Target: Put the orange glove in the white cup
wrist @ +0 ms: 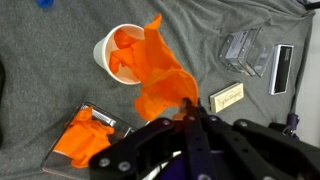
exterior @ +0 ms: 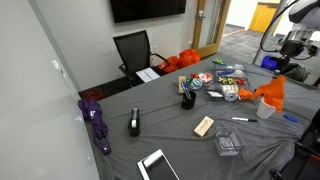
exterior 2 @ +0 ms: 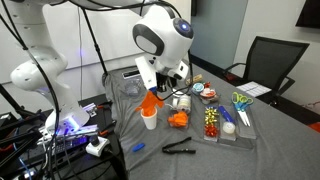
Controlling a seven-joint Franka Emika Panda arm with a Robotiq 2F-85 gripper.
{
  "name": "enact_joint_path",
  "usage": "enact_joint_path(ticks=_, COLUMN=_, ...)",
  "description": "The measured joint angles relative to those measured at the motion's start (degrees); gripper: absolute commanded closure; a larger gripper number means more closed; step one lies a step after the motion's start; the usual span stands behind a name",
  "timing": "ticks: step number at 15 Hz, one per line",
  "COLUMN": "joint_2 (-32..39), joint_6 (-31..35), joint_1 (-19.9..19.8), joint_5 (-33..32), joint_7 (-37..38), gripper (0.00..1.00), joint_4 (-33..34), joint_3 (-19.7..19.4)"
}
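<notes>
The orange glove (wrist: 160,75) hangs from my gripper (wrist: 190,105), which is shut on its upper end. The glove's lower part droops into the white cup (wrist: 100,50), where orange shows inside the rim. In both exterior views the gripper (exterior: 283,72) (exterior 2: 152,85) stands directly above the cup (exterior: 265,110) (exterior 2: 149,122), and the glove (exterior: 272,92) (exterior 2: 150,102) dangles between them. The cup stands upright on the grey cloth near a table edge.
A clear tray with an orange item (wrist: 85,135) lies beside the cup. A wooden block (wrist: 227,97), a clear box (wrist: 245,50) and a black bar (wrist: 283,68) lie further off. A black pen holder (exterior: 187,98), purple umbrella (exterior: 97,120) and chair (exterior: 135,50) are also there.
</notes>
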Motion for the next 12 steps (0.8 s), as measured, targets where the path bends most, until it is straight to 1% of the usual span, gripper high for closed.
enact_joint_path(ticks=7, joint_2=0.00, joint_6=0.00, joint_1=-0.01, joint_5=-0.35, joint_7=-0.06, gripper=1.00, joint_4=-0.13, joint_3=0.00)
enact_joint_path(ticks=12, joint_2=0.04, joint_6=1.00, joint_1=-0.15, joint_5=-2.57, joint_7=-0.94, gripper=1.00, joint_4=-1.88, joint_3=-0.04)
